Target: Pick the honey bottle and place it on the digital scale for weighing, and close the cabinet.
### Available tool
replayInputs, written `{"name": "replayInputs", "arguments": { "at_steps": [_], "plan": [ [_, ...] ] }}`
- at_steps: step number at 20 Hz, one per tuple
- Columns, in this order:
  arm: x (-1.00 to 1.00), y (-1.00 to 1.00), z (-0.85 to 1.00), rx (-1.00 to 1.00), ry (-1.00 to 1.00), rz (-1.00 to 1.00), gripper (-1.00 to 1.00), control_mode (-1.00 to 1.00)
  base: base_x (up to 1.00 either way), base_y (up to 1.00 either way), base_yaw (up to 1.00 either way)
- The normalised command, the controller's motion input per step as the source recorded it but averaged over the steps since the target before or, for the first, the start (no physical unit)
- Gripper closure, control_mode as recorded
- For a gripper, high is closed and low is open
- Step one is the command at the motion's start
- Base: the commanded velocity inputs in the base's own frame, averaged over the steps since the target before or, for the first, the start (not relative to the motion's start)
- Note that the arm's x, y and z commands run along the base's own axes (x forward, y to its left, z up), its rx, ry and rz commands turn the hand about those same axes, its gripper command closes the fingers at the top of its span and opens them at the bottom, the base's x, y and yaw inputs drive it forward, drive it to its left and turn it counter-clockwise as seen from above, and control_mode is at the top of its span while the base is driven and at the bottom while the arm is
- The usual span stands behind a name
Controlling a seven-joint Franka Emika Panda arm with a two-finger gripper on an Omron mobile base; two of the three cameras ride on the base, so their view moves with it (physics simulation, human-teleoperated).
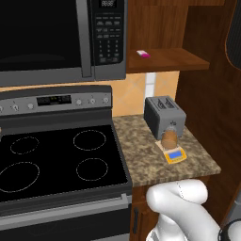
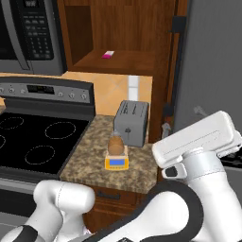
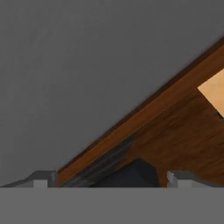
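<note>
The amber honey bottle (image 1: pixel 170 138) (image 2: pixel 115 145) stands upright on the yellow digital scale (image 1: pixel 175 155) (image 2: pixel 116 163), on the counter in front of the toaster. Above it the reddish-brown cabinet (image 1: pixel 162 28) (image 2: pixel 123 28) is open. Its door (image 1: pixel 207 108) is swung out at the right. My gripper (image 3: pixel 109 181) is open, its fingertips wide apart, and it faces the door's wooden edge (image 3: pixel 175 127) with a dark shape low between them. The arm's white hand (image 2: pixel 194 137) hangs right of the counter, well clear of the bottle.
A grey two-slot toaster (image 1: pixel 164 115) (image 2: pixel 131 122) stands behind the scale. A small pink-and-white item (image 1: pixel 143 53) (image 2: pixel 108 55) lies on the cabinet shelf. The microwave (image 1: pixel 61 37) hangs over the black stove (image 1: pixel 56 160). A tall grey surface (image 2: pixel 212 56) rises at the right.
</note>
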Motion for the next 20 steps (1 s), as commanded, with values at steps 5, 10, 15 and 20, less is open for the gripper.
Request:
{"name": "replayInputs", "arguments": {
  "at_steps": [5, 10, 15, 20],
  "plan": [
    [0.38, 0.52, 0.1, 0.1, -0.1, 0.17, -1.0, -1.0, 0.0, 0.0, 0.0],
    [0.81, 0.55, 0.0, 0.11, -0.04, 0.22, -1.0, -1.0, 0.0, 0.0, 0.0],
    [0.7, 0.76, 0.11, 0.1, -0.08, 0.23, -1.0, -1.0, 0.0, 0.0, 0.0],
    [0.67, 0.86, 0.12, 0.06, -0.11, 0.18, -1.0, -1.0, 0.0, 0.0, 0.0]
  ]
}}
